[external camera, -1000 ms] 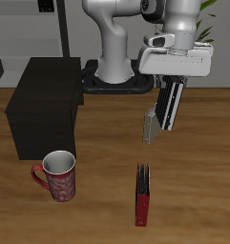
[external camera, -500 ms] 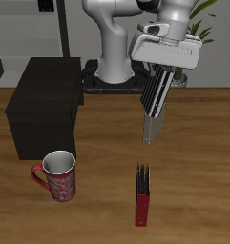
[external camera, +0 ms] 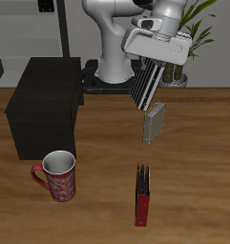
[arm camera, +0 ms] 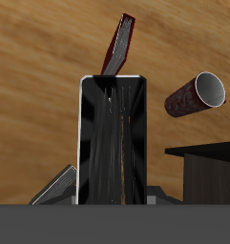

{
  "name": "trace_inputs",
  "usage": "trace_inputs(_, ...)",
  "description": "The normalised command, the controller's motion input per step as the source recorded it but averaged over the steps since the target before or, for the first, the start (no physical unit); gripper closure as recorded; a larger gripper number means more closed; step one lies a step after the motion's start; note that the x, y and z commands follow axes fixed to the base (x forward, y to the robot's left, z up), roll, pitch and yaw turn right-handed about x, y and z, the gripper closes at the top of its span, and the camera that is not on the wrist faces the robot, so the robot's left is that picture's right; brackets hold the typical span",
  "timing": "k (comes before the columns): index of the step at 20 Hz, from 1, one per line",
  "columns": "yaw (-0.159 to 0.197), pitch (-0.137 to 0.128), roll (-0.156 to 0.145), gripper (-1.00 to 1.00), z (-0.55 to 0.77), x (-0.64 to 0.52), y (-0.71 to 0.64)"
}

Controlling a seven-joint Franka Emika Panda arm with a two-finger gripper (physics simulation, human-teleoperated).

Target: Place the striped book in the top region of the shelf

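My gripper (external camera: 153, 57) is shut on the striped book (external camera: 145, 86) and holds it in the air, tilted, above the table and beside the shelf (external camera: 45, 100). In the wrist view the book (arm camera: 114, 138) hangs upright between the fingers, its cover dark and glossy. The shelf is a dark boxy cabinet standing on the table, lower than the book; its corner also shows in the wrist view (arm camera: 207, 172). The book's lower end hangs just above the plain grey book (external camera: 154, 123).
The plain grey book leans upright on the table under my gripper and shows in the wrist view (arm camera: 54, 188). A red book (external camera: 142, 193) stands near the front edge. A red patterned mug (external camera: 58, 175) stands in front of the shelf.
My gripper has risen with the striped book and moved toward the shelf. The book's lower end has lifted away from the grey book.
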Motion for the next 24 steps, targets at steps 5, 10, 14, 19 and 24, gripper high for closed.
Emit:
trace_inputs(5,-0.018,0.003,-0.056,1.0,-0.01,-0.22,0.16)
trace_inputs(10,-0.001,0.026,-0.09,1.0,-0.06,-0.07,0.18)
trace_inputs(14,0.023,-0.003,-0.131,1.0,-0.02,-0.05,-0.09)
trace_inputs(19,-0.041,0.0,-0.163,1.0,-0.01,-0.09,-0.34)
trace_inputs(24,-0.065,0.039,-0.137,1.0,-0.04,0.01,-0.33)
